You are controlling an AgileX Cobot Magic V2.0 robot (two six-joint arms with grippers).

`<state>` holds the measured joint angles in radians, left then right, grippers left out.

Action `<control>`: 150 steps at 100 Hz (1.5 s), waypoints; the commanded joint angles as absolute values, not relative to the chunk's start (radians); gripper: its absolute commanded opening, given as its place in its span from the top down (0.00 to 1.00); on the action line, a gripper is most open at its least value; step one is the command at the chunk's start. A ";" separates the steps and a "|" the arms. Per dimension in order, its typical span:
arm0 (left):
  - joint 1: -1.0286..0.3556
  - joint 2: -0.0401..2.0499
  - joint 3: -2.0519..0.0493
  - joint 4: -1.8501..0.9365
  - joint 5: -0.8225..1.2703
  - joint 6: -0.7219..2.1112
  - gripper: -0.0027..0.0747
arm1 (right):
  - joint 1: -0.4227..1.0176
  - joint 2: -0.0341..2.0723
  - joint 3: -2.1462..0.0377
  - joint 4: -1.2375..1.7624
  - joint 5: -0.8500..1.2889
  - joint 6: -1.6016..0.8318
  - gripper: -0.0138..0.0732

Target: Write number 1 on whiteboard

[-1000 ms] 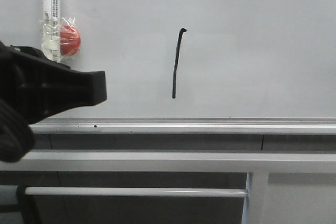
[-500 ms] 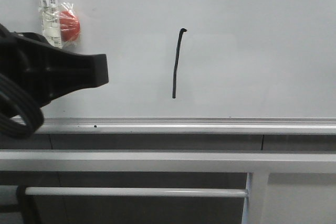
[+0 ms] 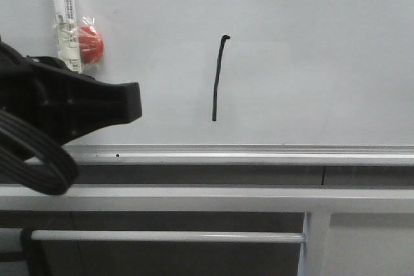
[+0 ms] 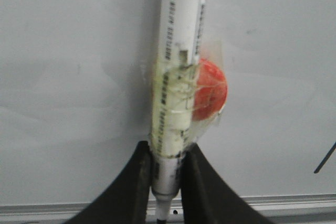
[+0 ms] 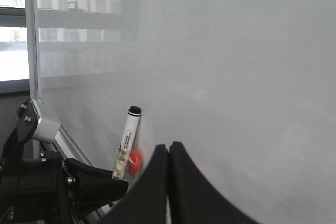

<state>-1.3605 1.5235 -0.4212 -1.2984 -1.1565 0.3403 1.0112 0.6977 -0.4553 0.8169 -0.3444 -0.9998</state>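
Observation:
The number 1 (image 3: 218,79) is a thin black near-vertical stroke with a small hook on top, on the whiteboard (image 3: 310,63). One end of it shows in the left wrist view (image 4: 325,163). My left gripper (image 3: 123,105) is left of the stroke, just above the silver rail (image 3: 259,155). In the left wrist view it (image 4: 168,153) is shut on a white marker pen (image 4: 178,51) that has a red round piece (image 4: 210,90) taped to it. The pen stands upright against the board (image 4: 79,77). My right gripper (image 5: 169,150) is shut and empty, near the board (image 5: 236,77).
Below the rail are a grey metal frame bar (image 3: 194,198), a thinner crossbar (image 3: 168,236) and an upright post (image 3: 314,244). In the right wrist view the board's edge (image 5: 29,40) stands in front of a window, and the left arm (image 5: 47,182) holds the pen (image 5: 127,137).
My left gripper with the marker has shifted a little to the right along the board. The black stroke is unchanged.

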 commanded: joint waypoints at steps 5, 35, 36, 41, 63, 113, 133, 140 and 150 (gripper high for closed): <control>-1.360 1.533 -0.441 -1.256 -1.345 0.296 0.99 | 1.008 0.691 -0.480 0.797 -0.399 -1.010 0.91; -1.352 1.544 -0.441 -1.250 -1.331 0.293 0.99 | 1.008 0.691 -0.480 0.797 -0.399 -1.010 0.91; -1.348 1.544 -0.441 -1.250 -1.331 0.293 0.99 | 1.008 0.691 -0.480 0.797 -0.399 -1.010 0.91; -1.334 1.544 -0.441 -1.250 -1.331 0.293 0.99 | 1.008 0.691 -0.480 0.797 -0.399 -1.010 0.91; -1.260 1.544 -0.441 -1.138 -1.319 0.277 0.99 | 1.008 0.691 -0.480 0.797 -0.399 -1.010 0.91; -1.368 1.490 -0.441 -1.327 -1.317 0.317 0.99 | 1.008 0.691 -0.480 0.797 -0.399 -1.010 0.91; -1.382 1.459 -0.441 -1.412 -1.250 0.362 0.99 | 1.008 0.691 -0.480 0.797 -0.399 -1.010 0.91; -1.382 1.459 -0.454 -1.448 -1.231 0.362 0.99 | 1.008 0.691 -0.480 0.797 -0.399 -1.010 0.91; -1.382 1.459 -0.486 -1.482 -1.207 0.421 0.99 | 1.008 0.691 -0.480 0.797 -0.399 -1.010 0.91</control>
<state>-1.3757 1.4878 -0.4458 -1.4882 -1.1468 0.3785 1.0112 0.6977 -0.4553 0.8169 -0.3444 -1.0003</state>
